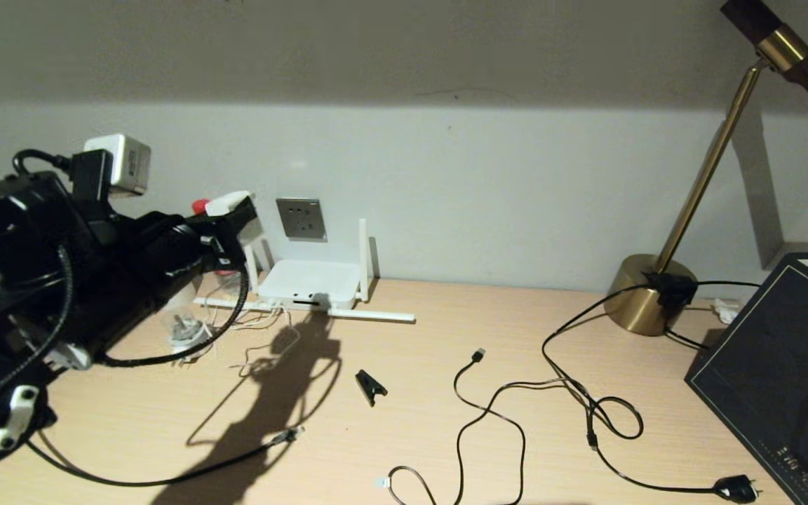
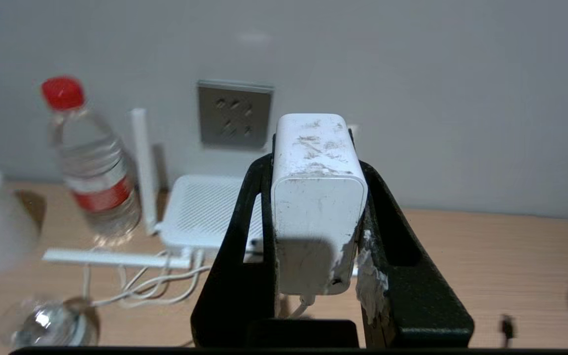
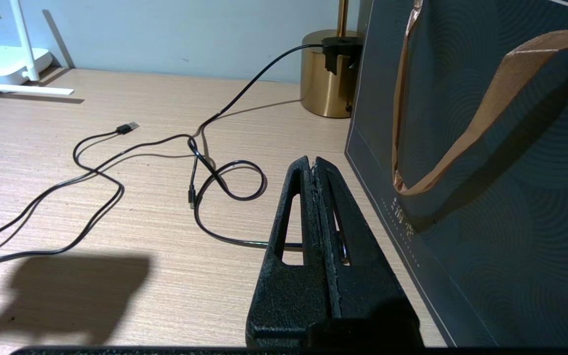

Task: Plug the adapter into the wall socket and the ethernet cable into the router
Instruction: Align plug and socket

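My left gripper [image 2: 316, 162] is shut on the white adapter [image 2: 316, 197], and its thin white cord hangs below. It holds the adapter in the air in front of the wall, short of the grey wall socket [image 2: 233, 114] and off to one side of it. In the head view the adapter [image 1: 229, 202] is left of the socket [image 1: 301, 218] and above the white router [image 1: 309, 282]. The black ethernet cable [image 1: 165, 480] lies on the table, with its clear plug [image 1: 286, 436] at the front left. My right gripper [image 3: 313, 165] is shut and empty, well above the table beside the dark bag.
A water bottle [image 2: 94, 162] with a red cap and a clear-topped plug base [image 1: 183, 330] stand left of the router. A black clip [image 1: 370, 386], a USB-tipped cable [image 1: 477, 355] and a mains-plug cable [image 1: 737, 487] lie mid-table. A brass lamp base [image 1: 649, 294] and a dark bag [image 1: 769, 351] are at the right.
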Tool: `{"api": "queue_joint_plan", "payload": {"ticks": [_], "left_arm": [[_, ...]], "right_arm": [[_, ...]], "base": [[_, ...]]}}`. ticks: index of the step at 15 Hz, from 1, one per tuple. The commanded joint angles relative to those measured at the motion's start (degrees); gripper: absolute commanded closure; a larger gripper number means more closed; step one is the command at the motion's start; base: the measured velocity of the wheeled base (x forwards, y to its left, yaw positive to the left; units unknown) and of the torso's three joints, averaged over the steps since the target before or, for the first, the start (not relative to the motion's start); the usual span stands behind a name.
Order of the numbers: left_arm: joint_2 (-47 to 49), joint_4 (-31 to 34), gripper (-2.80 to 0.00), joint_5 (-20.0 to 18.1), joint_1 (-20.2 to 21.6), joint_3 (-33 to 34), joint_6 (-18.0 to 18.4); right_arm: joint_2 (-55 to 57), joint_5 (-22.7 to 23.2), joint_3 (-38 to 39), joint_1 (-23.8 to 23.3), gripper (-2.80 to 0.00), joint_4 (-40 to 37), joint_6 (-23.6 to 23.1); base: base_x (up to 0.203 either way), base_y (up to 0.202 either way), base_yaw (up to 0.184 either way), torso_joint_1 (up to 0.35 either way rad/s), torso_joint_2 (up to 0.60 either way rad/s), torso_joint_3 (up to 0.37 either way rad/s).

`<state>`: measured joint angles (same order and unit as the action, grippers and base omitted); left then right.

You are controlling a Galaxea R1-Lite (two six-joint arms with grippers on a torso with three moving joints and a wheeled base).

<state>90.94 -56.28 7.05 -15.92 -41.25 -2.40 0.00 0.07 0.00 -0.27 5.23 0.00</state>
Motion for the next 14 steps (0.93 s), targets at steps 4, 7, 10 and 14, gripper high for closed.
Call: {"api": "queue_joint_plan", "payload": {"ticks": [4, 7, 10, 14], "left_arm": [[10.79, -12.26, 0.0, 1.37, 0.45, 2.91, 1.26], [17.15, -19.79, 0.0, 1.33, 0.45, 1.89, 2.99], [23.68, -25.99, 0.0, -0.18, 0.46, -0.27, 3.54], [33.87, -29.84, 0.0, -2.67, 0.55, -10.43, 6.49]], "right_arm": [[0.09, 0.01, 2.02, 0.0, 0.0, 0.04, -0.09], [0.09, 0.01, 2.02, 0.0, 0.0, 0.04, -0.09], [0.09, 0.01, 2.02, 0.0, 0.0, 0.04, -0.09], [0.09, 0.01, 2.02, 0.0, 0.0, 0.13, -0.01]], "base": [[0.0, 0.0, 0.0, 0.0, 0.0, 0.0], [0.0, 0.0, 0.0, 0.0, 0.0, 0.0], [0.0, 0.0, 0.0, 0.0, 0.0, 0.0], [0.0, 0.0, 0.0, 0.0, 0.0, 0.0]]}}
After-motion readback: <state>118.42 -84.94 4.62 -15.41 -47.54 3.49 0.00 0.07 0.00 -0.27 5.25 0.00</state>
